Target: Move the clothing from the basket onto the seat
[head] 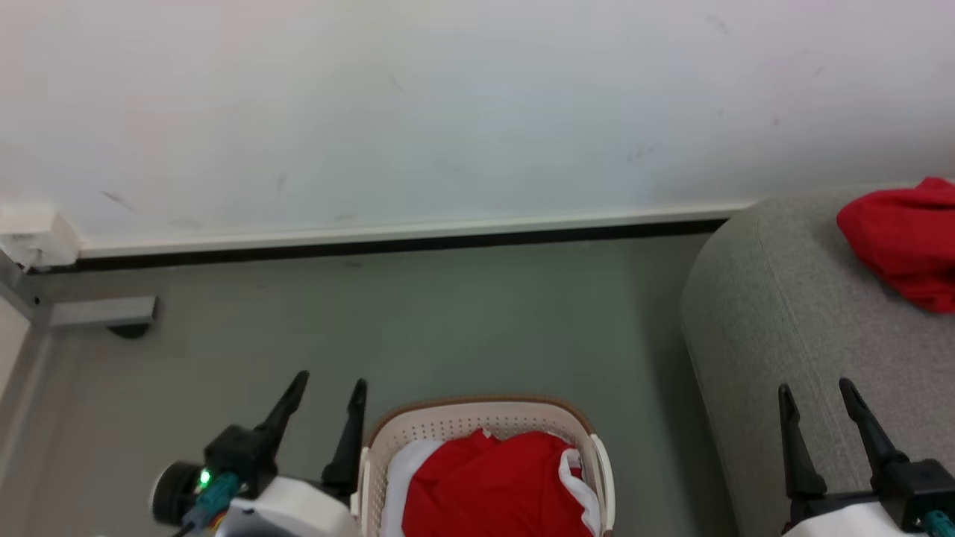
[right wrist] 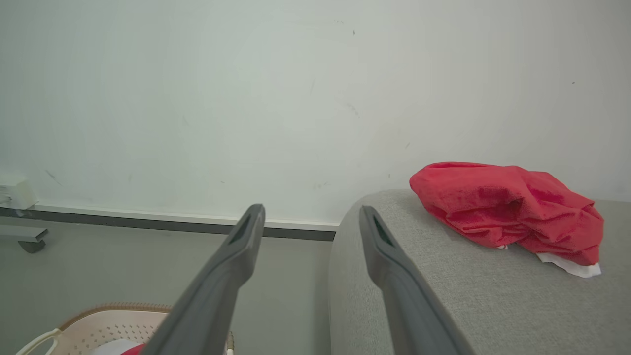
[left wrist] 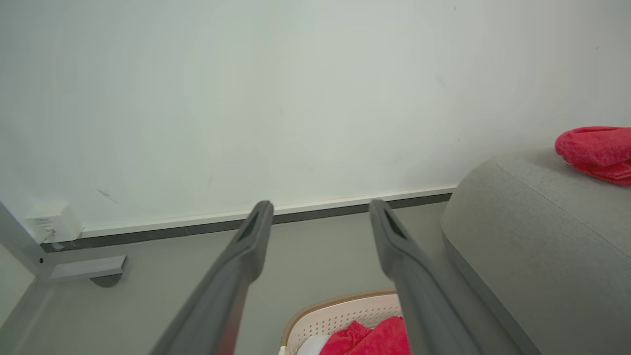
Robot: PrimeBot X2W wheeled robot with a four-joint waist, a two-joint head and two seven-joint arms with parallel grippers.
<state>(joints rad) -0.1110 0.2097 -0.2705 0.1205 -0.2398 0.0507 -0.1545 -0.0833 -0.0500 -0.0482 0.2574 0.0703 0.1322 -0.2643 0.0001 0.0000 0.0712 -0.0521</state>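
Left gripper (head: 331, 379) and right gripper (head: 814, 385) gape empty. Red white-trimmed clothing (head: 485, 477) fills the perforated white basket (head: 477, 406). A red bundle (head: 903, 239), probably clothing, tops the grey fabric seat (head: 746, 313).

My head view cuts the basket (head: 462, 425) off at its bottom edge. The red garment (head: 906, 239) on the seat (head: 761, 321) runs off the right edge.

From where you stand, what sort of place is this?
Probably a home-style living corner, maybe a mock-up: grey upholstered seat beside a white wall with a skirting board, laundry basket of red clothing on the grey floor.
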